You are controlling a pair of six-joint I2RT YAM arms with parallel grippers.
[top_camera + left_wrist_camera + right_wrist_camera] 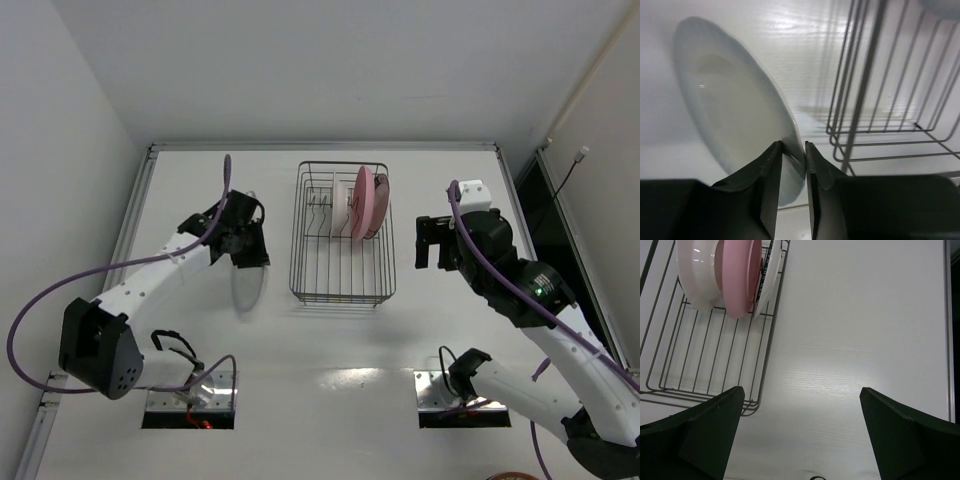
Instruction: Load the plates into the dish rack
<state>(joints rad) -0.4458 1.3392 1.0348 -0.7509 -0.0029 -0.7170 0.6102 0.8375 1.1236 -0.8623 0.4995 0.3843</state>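
Left pincer (792,147) astride whitish plate (735,110) rim: clearest in wrist view

Patterned plate (769,280) mostly behind pink plate (740,275)

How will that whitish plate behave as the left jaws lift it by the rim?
The whitish plate looks rigid with a smooth molded shape, so it probably won't flex. Its glossy surface, pinched only at the rim, may slip or pivot in the jaws.
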